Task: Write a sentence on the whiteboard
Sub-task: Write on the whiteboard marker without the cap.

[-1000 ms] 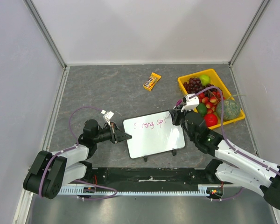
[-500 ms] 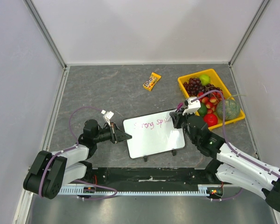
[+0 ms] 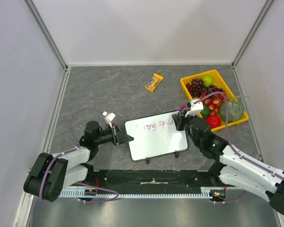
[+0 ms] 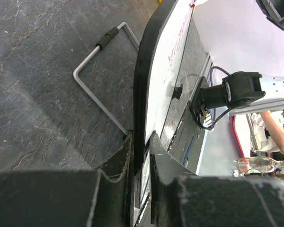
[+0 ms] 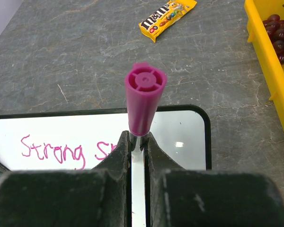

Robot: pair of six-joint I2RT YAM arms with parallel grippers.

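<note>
The whiteboard [image 3: 156,137] lies near the table's front middle, white with a thin black rim. Pink handwriting [image 3: 154,126] along its top reads "Strong sp…" in the right wrist view [image 5: 54,150]. My left gripper [image 3: 125,138] is shut on the board's left edge; the left wrist view shows the black rim [image 4: 141,118] pinched between its jaws. My right gripper [image 3: 178,119] is shut on a marker with a pink cap [image 5: 143,101], held over the board's upper right part [image 5: 184,135]. The marker's tip is hidden.
A yellow tray [image 3: 189,92] of fruit stands at the right, close behind my right gripper. A candy packet [image 3: 154,82] lies beyond the board, also in the right wrist view [image 5: 166,18]. A bent wire stand [image 4: 102,71] sits under the board's left side.
My right gripper has shifted slightly toward the front and down, and the pink writing has grown by a stroke. The left arm and the board have not moved.
</note>
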